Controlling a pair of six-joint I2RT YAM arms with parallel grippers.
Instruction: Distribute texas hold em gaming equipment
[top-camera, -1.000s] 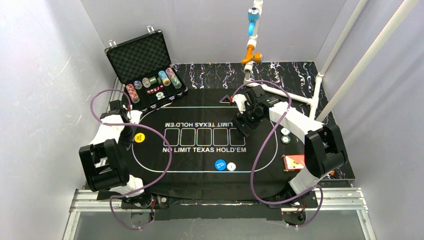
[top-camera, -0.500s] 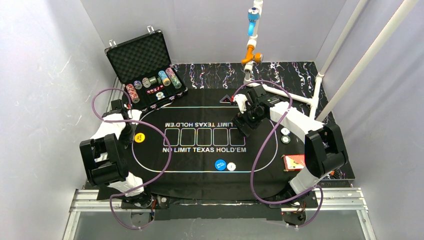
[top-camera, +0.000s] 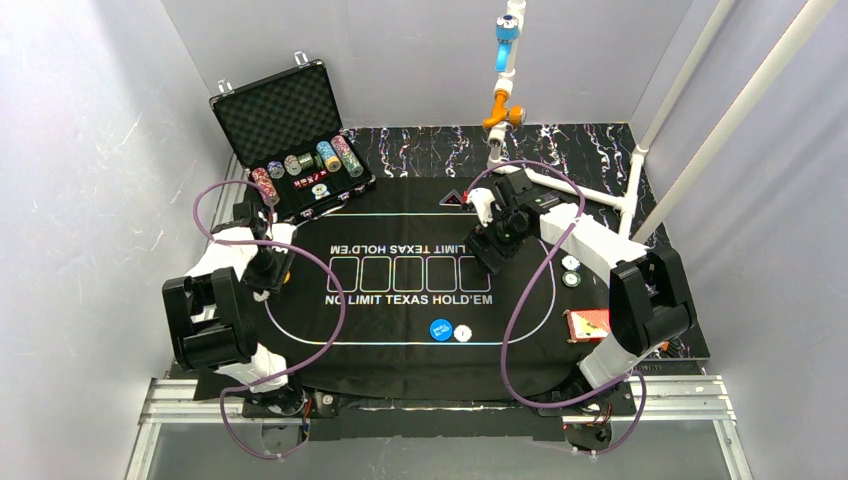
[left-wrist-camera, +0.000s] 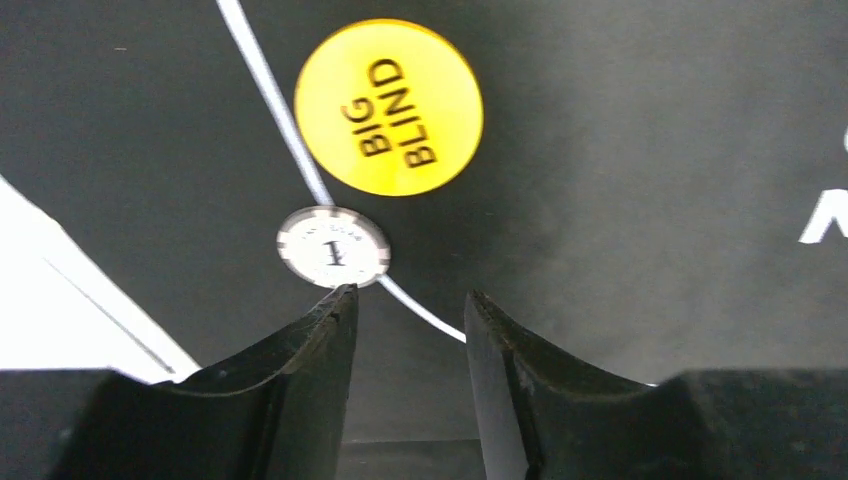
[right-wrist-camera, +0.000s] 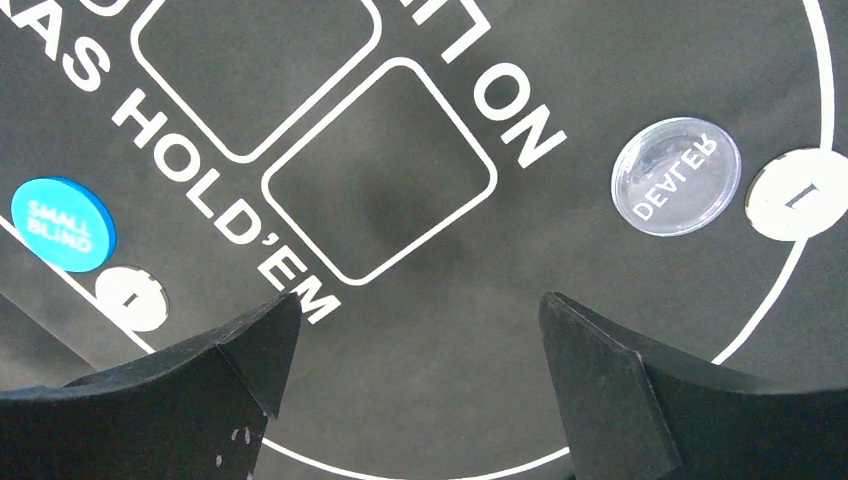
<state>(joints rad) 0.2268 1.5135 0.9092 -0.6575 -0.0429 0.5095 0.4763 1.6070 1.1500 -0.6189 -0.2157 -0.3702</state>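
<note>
Top view, left arm: the left gripper (top-camera: 268, 275) is hanging low over the left end of the black mat (top-camera: 400, 345), just inside its white oval line; I'd say one player's seat is getting its pieces there.
Top view, right arm: the right gripper (top-camera: 490, 258) is hovering over the centre-right of the mat, apart from everything.
Top view, supply: striped chip stacks (top-camera: 300, 163) are sitting in the open case (top-camera: 275, 112) at upper left. The red-backed deck (top-camera: 588, 322) is lying at the mat's right edge, partly hidden by the right arm.
Top view, room: the left arm is working near the case and the mat's edge, while broad bare mat is lying between the two arms.
Left wrist, tool: the jaws are standing apart with only bare mat between them, gripping nothing.
Left wrist, chip: the white chip marked 1 (left-wrist-camera: 333, 248) is lying flat on the white line, just ahead of one fingertip and just beside the yellow Big Blind button (left-wrist-camera: 389, 107), probably as that seat's stake.
Left wrist, room: the fingertip is crowding the chip's rim, so lifting straight up looks safer than sliding sideways.
Right wrist, tool: the jaws are spread wide and holding nothing.
Right wrist, pieces: the clear Dealer button (right-wrist-camera: 676, 176) is lying at upper right with a white chip (right-wrist-camera: 798, 193) just beside it. The blue Small Blind button (right-wrist-camera: 63, 223) is lying at the left edge with another white chip (right-wrist-camera: 132, 298) near it.
Right wrist, room: a printed card box (right-wrist-camera: 378, 170) is lying bare ahead of the fingers.
</note>
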